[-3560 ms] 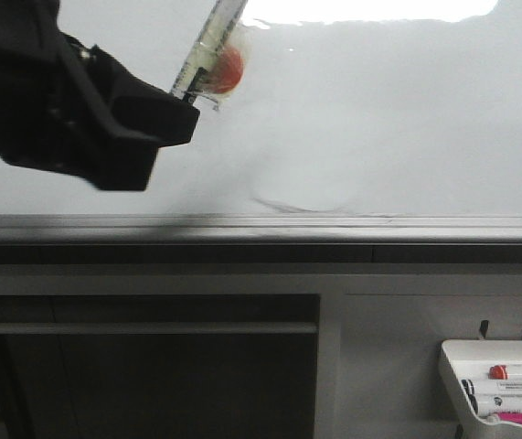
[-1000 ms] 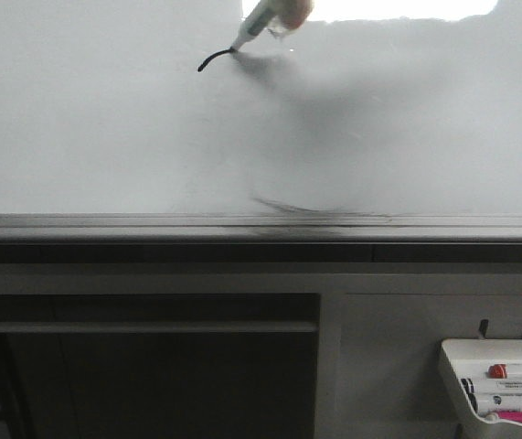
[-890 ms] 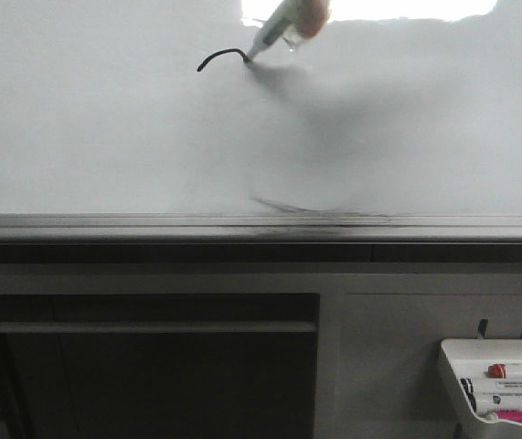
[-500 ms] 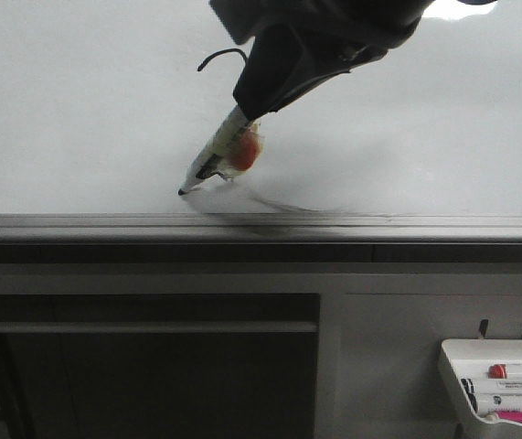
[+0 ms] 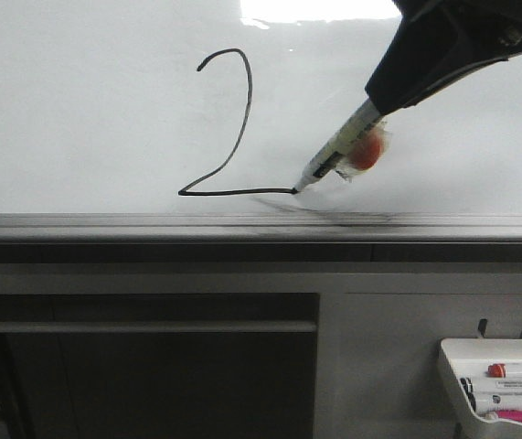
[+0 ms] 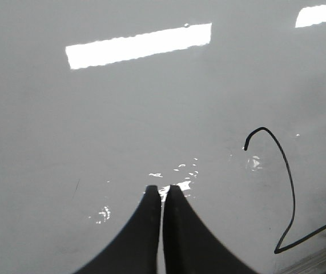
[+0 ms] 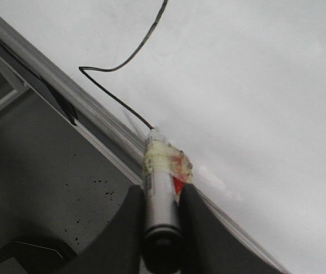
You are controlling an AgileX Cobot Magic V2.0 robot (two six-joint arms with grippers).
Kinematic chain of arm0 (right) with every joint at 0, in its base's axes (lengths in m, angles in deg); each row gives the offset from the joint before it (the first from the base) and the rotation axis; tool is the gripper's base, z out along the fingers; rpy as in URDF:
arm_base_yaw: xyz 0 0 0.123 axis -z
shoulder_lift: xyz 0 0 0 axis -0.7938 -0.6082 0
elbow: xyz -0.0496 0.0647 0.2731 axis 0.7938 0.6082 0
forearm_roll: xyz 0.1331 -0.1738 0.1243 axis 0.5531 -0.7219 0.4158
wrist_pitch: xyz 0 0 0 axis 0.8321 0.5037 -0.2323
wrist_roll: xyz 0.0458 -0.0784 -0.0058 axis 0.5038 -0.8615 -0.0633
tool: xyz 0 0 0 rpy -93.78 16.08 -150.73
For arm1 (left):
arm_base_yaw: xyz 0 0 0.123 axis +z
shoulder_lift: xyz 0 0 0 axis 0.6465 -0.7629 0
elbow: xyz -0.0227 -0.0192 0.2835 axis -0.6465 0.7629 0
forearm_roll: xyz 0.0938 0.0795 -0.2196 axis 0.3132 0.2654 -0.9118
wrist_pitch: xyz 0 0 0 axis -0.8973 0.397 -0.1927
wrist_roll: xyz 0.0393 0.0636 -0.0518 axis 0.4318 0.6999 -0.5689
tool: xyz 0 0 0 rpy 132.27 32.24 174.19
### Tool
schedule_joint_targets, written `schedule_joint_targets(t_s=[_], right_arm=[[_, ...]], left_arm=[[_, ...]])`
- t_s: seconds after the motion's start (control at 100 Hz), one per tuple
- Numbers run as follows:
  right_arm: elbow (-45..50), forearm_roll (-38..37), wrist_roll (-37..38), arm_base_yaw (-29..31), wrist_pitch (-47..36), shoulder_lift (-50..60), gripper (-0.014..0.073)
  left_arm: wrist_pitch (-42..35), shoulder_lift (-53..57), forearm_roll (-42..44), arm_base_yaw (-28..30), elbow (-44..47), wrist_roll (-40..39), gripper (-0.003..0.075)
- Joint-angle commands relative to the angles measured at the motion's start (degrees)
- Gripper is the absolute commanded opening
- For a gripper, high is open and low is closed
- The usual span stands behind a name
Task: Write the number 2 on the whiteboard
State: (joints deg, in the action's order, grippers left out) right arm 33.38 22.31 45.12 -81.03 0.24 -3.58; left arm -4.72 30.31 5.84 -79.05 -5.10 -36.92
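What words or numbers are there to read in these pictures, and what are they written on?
"2": the number 2, hand-drawn in black on the whiteboard.
The marker in the right gripper: label too blurred to read.
The spare markers in the tray: print too small to read.

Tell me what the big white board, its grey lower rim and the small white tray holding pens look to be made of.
The big white board: glossy coated panel, mirroring ceiling lights; core unclear. Its grey lower rim: likely brushed metal, a straight dull-shining strip. The small white tray: probably moulded plastic, with matte, rounded edges.
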Motion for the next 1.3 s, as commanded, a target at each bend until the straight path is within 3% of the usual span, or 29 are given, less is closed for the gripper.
schedule_joint_targets(t_s=[0.0, 0.2, 0.39, 0.5, 0.96, 1.04, 1.16, 1.29], right_arm=[[-1.34, -2.69, -0.05, -0.46, -3.7, 1.21, -0.005], [-5.84, -2.62, -2.4, -10.48, 0.01, 1.32, -0.005], [-11.56, -2.62, -3.57, -18.09, 0.65, -1.16, -0.005], [-14.15, -2.62, -3.57, -20.24, 1.34, -3.1, -0.005], [-17.44, -2.62, -3.57, -23.8, 5.15, -4.75, -0.005], [-17.44, -2.62, -3.57, -23.8, 5.23, -4.75, -0.005], [-17.44, -2.62, -3.57, -23.8, 5.28, -4.75, -0.005], [-17.44, -2.62, -3.57, -23.8, 4.43, -4.75, -0.003]], left_arm=[[-4.0, 0.29, 5.66, -0.01, -1.92, -0.12, -0.0019], [-3.72, 0.02, 25.19, -0.25, -1.92, -4.27, 0.0006], [-4.07, -4.26, 34.05, -0.25, -1.92, -9.76, 0.0236], [-5.88, -8.45, 34.14, -0.25, -1.92, -9.76, 0.03], [-11.8, -20.53, 32.61, -0.25, -3.21, -9.76, 0.0291], [-11.8, -21.3, 34.77, -0.25, -3.21, -9.76, 0.0217], [-11.93, -21.55, 40.72, -0.25, -3.21, -9.76, -0.0023], [-11.93, -21.55, 40.23, -0.25, -3.21, -9.85, -0.0019]])
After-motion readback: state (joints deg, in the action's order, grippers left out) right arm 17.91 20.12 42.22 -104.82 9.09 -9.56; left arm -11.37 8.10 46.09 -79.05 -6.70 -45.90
